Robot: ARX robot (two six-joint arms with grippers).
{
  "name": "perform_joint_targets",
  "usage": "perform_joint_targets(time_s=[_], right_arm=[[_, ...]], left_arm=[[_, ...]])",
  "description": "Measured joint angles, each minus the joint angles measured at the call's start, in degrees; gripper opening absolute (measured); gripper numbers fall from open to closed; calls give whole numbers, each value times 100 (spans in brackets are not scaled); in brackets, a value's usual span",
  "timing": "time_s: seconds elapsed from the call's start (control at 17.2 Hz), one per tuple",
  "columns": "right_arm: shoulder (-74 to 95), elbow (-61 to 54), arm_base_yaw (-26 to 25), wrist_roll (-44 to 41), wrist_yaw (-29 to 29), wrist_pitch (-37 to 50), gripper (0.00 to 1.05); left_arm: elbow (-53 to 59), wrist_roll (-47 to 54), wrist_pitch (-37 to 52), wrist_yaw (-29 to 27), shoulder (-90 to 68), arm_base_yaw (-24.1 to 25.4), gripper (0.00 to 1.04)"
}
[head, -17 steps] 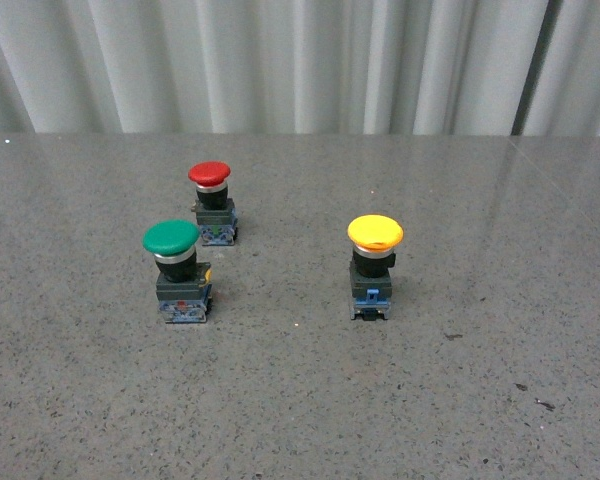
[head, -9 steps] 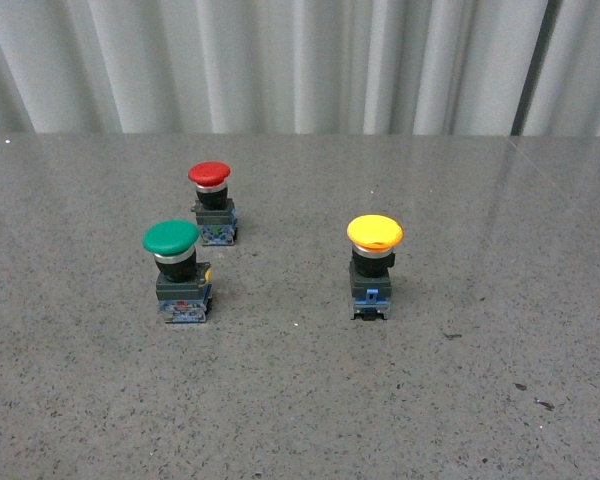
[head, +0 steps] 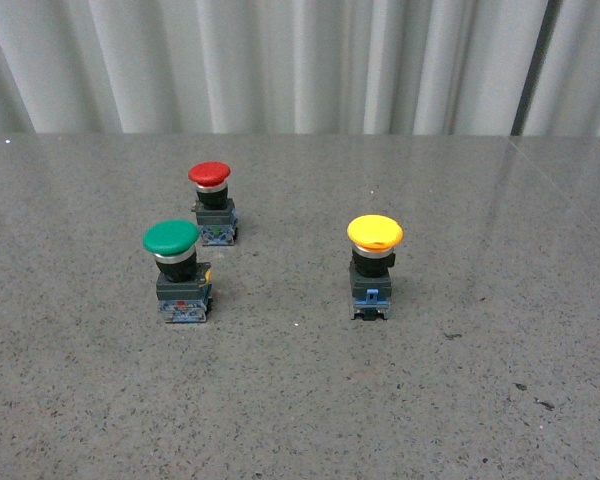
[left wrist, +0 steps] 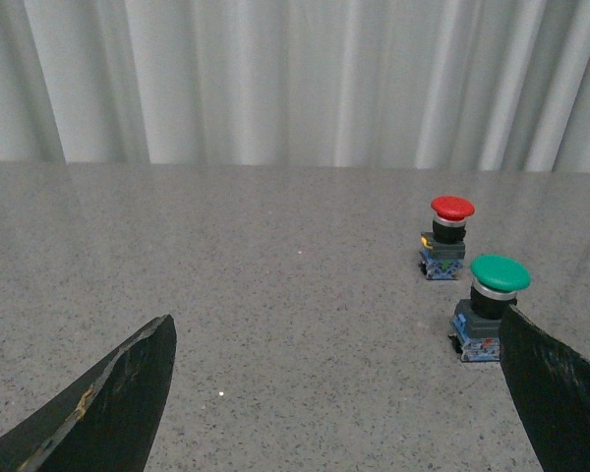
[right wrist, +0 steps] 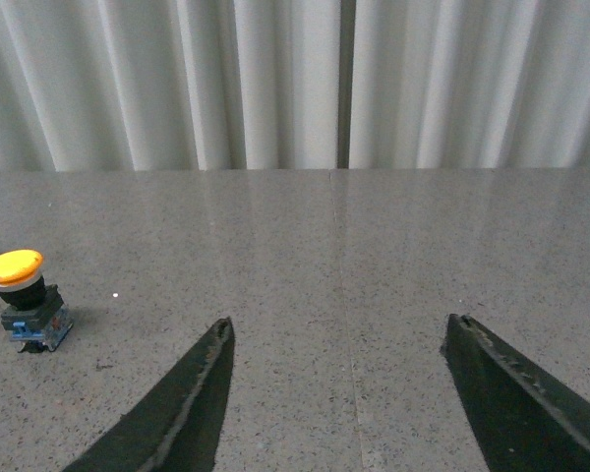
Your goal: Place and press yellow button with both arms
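Note:
The yellow button (head: 374, 262) stands upright on the grey speckled table, right of centre in the front view; it also shows in the right wrist view (right wrist: 22, 298), off to one side of the fingers. Neither arm shows in the front view. My left gripper (left wrist: 339, 324) is open and empty, low over the table. My right gripper (right wrist: 340, 329) is open and empty over bare table, well away from the yellow button.
A green-capped button (head: 176, 268) and a smaller red-capped button (head: 212, 203) stand left of the yellow one; both show in the left wrist view, green (left wrist: 492, 306) close by one finger, red (left wrist: 446, 236) beyond. A white pleated curtain (head: 300, 65) backs the table.

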State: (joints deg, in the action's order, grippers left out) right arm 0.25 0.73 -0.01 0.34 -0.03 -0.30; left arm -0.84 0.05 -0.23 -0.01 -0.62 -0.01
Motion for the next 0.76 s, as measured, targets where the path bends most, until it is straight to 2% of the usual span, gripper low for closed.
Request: perform_joint_targets(time_s=[0.17, 0.23, 0.29, 0.76], right_arm=[[0, 0, 0, 0, 0, 0, 94], [0, 0, 0, 0, 0, 0, 100], [0, 0, 0, 0, 0, 0, 97], [0, 0, 0, 0, 0, 0, 98]], left_arm=[[0, 0, 0, 0, 0, 0, 98], [0, 0, 0, 0, 0, 0, 98], [0, 0, 0, 0, 0, 0, 98], [0, 0, 0, -2, 0, 0, 98]])
